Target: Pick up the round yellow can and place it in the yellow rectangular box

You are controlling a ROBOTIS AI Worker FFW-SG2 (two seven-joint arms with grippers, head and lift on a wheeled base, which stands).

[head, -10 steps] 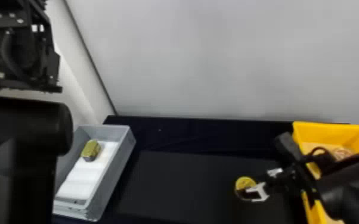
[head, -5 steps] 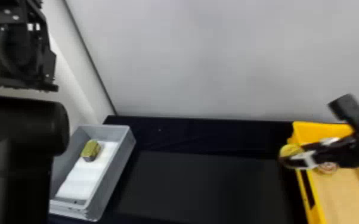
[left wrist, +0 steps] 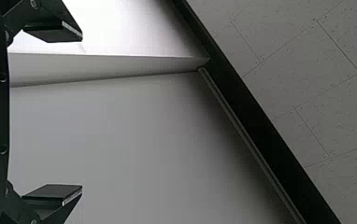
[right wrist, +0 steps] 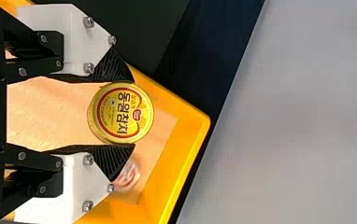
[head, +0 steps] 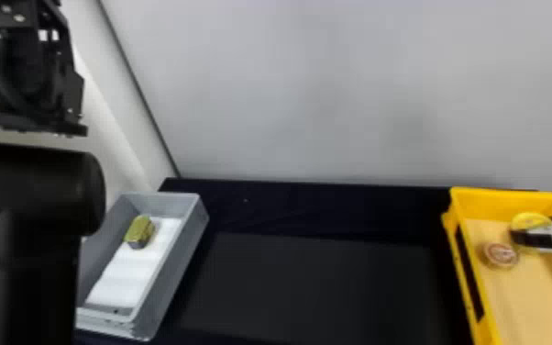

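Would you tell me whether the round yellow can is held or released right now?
Held: the round yellow can is in the right gripper, a finger against each side, over the yellow rectangular box.

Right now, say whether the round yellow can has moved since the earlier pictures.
Yes, rightward in the head view: the can went from beside the yellow box to over it.

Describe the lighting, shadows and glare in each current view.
Head view: faint shadow patches on the back wall, left arm nearly black; left wrist view: glare whitens the upper panel, shading deepens beside the dark strip; right wrist view: fairly even light, no strong glare on the round yellow can's lid.
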